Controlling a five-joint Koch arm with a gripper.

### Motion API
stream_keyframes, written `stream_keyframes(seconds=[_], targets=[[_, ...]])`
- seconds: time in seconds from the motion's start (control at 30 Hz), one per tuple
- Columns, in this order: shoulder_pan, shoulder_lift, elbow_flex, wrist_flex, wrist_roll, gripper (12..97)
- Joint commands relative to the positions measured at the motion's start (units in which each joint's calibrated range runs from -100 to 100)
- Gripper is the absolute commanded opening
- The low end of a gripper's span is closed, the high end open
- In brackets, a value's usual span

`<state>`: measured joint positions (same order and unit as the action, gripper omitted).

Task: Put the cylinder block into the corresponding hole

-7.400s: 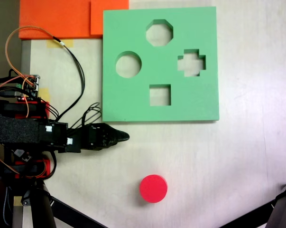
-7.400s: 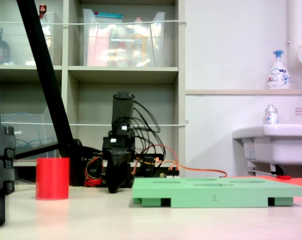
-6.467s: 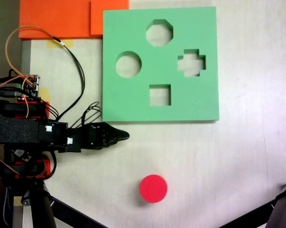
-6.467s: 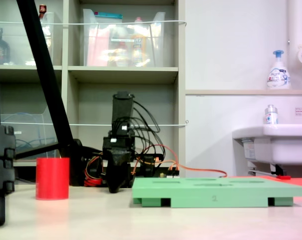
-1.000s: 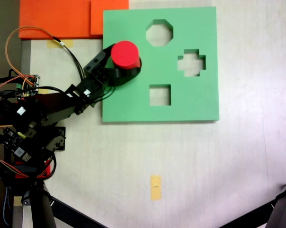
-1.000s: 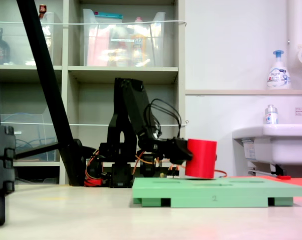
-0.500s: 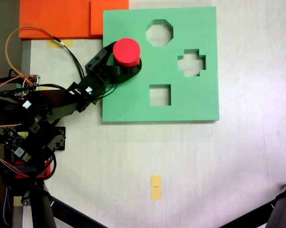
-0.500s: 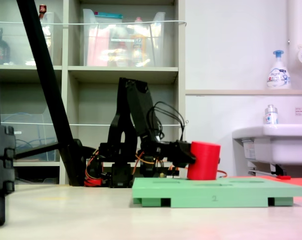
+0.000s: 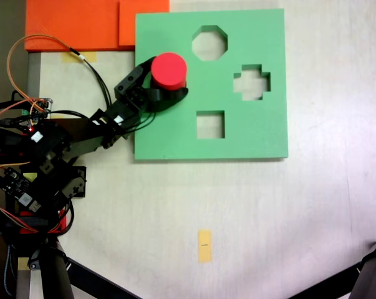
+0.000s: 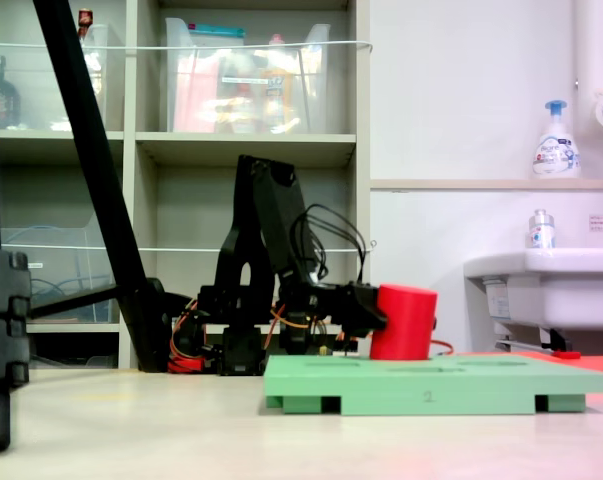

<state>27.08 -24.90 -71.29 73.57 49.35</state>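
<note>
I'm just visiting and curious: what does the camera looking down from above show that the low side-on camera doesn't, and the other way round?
From above: the board's octagonal cut-out, cross cut-out, square cut-out, and a yellow tape strip on the table. From the side: shelves, a sink, a soap bottle, and the tilted block's height. Both fixed views: the green board, red cylinder block and gripper holding it.

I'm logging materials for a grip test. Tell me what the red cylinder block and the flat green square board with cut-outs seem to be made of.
The red cylinder block: probably plastic or dense foam, with a smooth, even, matte surface and no visible grain; the pictures leave it open. The flat green square board: likely foam, uniformly matte, with thick cleanly cut edges and notches along its underside in the side-on fixed view.
</note>
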Motion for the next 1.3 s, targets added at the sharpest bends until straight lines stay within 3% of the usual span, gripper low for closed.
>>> stream_keyframes(seconds=[0.0,0.37,0.83,1.03,1.13,1.2,1.27], targets=[[-0.59,0.88,0.40,7.85,0.34,39.9],[-0.34,12.61,0.50,10.06,0.54,46.6],[0.10,4.79,-12.26,12.28,0.63,74.3],[-0.34,-36.97,-23.73,6.02,0.63,71.5],[-1.76,-75.10,-24.82,-18.44,0.59,53.8],[-3.52,-75.10,-24.32,-27.01,0.54,47.2],[-5.32,-75.10,-24.03,-21.71,0.49,47.3]])
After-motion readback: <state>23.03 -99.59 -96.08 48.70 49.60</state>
